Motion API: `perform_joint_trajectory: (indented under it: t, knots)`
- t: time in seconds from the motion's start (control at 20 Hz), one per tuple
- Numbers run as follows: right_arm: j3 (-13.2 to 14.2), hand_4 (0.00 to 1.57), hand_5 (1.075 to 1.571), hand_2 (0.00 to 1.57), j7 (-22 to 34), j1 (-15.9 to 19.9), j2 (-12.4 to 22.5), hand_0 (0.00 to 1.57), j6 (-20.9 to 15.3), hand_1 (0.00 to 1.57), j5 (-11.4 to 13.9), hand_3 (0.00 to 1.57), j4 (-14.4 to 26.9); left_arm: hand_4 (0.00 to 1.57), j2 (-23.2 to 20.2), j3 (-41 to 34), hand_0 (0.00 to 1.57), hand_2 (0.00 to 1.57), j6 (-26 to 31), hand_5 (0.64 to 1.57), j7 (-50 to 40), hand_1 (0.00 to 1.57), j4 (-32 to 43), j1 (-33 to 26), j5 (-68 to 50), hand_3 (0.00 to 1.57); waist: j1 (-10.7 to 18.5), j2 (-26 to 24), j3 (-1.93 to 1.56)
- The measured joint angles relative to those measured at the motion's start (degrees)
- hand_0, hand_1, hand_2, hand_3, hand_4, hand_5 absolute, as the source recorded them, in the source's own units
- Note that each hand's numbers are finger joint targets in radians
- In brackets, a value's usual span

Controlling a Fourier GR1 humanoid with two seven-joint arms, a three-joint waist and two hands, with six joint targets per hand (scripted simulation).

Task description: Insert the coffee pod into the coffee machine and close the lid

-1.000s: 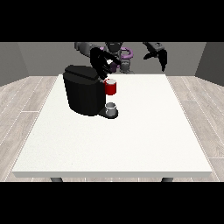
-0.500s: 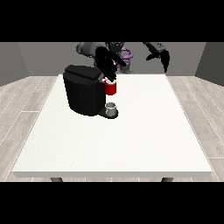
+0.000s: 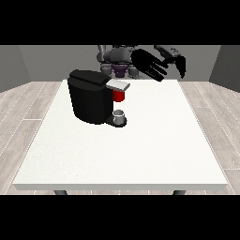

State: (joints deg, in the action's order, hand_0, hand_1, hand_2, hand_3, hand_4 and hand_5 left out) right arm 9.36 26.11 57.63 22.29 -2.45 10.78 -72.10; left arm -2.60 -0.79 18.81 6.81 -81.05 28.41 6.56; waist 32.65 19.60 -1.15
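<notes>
- My hand at the view's left (image 3: 149, 64) hung in the air at about 2 o'clock from the coffee machine (image 3: 89, 101). Its fingers were straight and spread, and it held nothing.
- My hand at the view's right (image 3: 181, 68) was further out at 3 o'clock from the first one. I could not tell how it was set.
- I could not pick out the coffee pod for sure. A grey thing (image 3: 120, 116) sat at the machine's foot, at 6 o'clock below a red thing at the machine (image 3: 119, 96). It could have been a cup or the pod.
- The grey lid (image 3: 117, 85) lay flat over the red thing and stuck out towards 3 o'clock. It looked down, but I could not see whether it was fully seated.
- My judgement was that the step in hand was the lid press, or the check after it.
- To do it well, I should have brought the view's-left hand back towards 8 o'clock until it was over the lid.
- I should have kept the fingers flat and pushed straight down on the lid's free end, not sideways, so the machine did not slide on the white table (image 3: 140, 154).
- I should have kept that hand clear of the grey thing below, and kept the other hand well apart.
</notes>
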Motion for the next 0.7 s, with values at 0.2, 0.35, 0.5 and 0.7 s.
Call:
perform_joint_trajectory:
  t: [0.2,0.35,0.5,0.7]
  knots:
    - [-1.2,0.10,1.571,0.00,-4.5,4.0,-2.4,0.00,-0.2,0.00,-0.4,0.00,1.5,0.30,0.0,0.3,0.00,0.00,0.5,1.571,-1.3,0.00,-0.6,1.9,-0.4,0.00,1.4,1.6,0.75]
    - [-1.4,0.00,1.571,0.00,-8.8,5.2,-3.6,0.00,0.1,0.00,-1.1,0.00,3.3,0.35,-0.3,-0.1,0.00,0.00,0.5,1.571,-1.9,0.00,-1.5,1.8,-0.8,0.00,0.7,2.0,0.97]
    - [-2.5,0.00,1.571,0.00,-10.9,6.8,-6.0,0.00,-0.6,0.00,-0.9,0.00,4.8,0.33,-0.6,-0.3,0.00,0.00,0.7,1.571,-2.3,0.00,-1.4,2.0,-1.0,0.00,-0.1,1.7,1.07]
    - [-5.3,0.22,1.571,0.00,-15.4,5.0,-10.3,0.00,-0.7,0.00,-0.9,0.00,4.6,0.27,-0.9,-1.1,0.00,0.00,0.2,1.571,-1.8,0.00,-1.0,-0.6,-1.0,0.00,-3.2,-0.9,1.12]
